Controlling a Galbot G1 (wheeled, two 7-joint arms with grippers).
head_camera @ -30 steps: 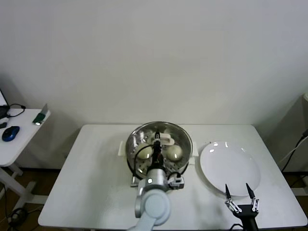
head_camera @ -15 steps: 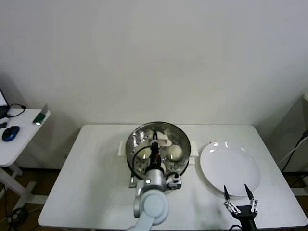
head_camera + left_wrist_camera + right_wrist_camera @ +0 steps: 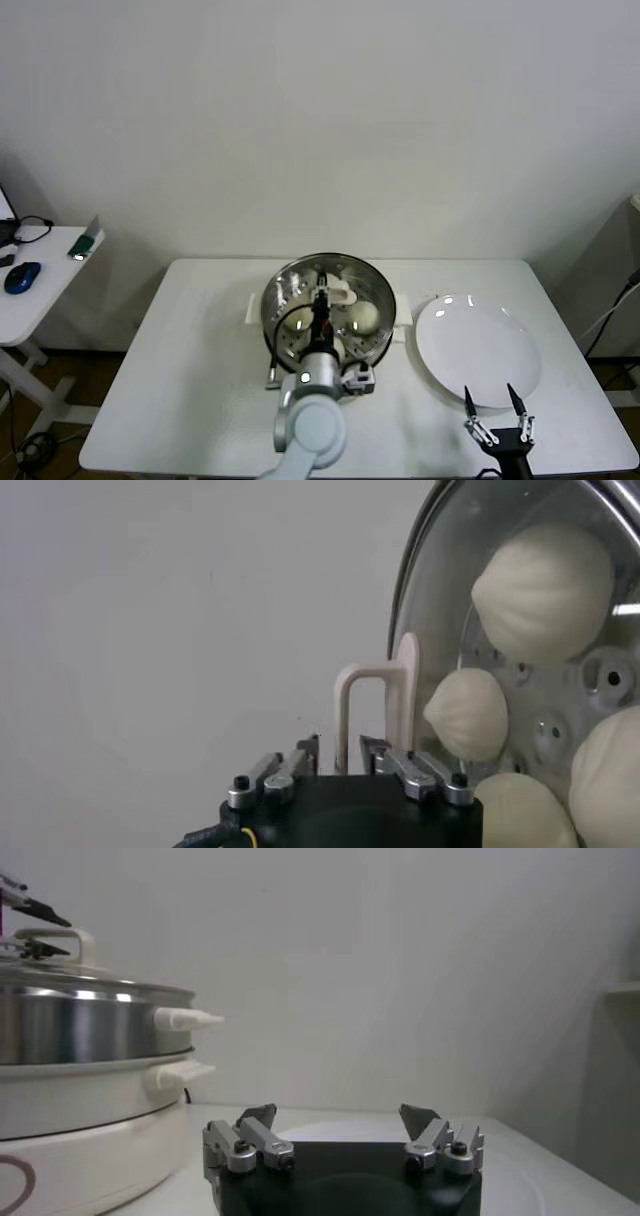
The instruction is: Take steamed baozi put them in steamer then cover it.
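Observation:
The steamer (image 3: 272, 312) stands mid-table on its cream pot base (image 3: 80, 1123). The cover (image 3: 450, 610) lies on it, and several baozi (image 3: 540, 578) show through the glass. My left gripper (image 3: 340, 750) hangs over the cover's cream bar handle (image 3: 375, 685), open. One leg of the handle stands between its fingertips with a small gap on each side. In the head view the left gripper (image 3: 322, 300) is above the cover's centre. My right gripper (image 3: 490, 393) is open and holds nothing, near the table's front right edge.
A flat white plate (image 3: 478, 345) lies right of the steamer, just behind the right gripper. The steamer's side handles (image 3: 185, 1018) stick out toward the plate. A side desk (image 3: 40, 265) with a blue mouse stands at the far left.
The cover came down onto the steamer, and the left gripper's jaws have parted from the handle. The right gripper drew slightly toward the table's front edge.

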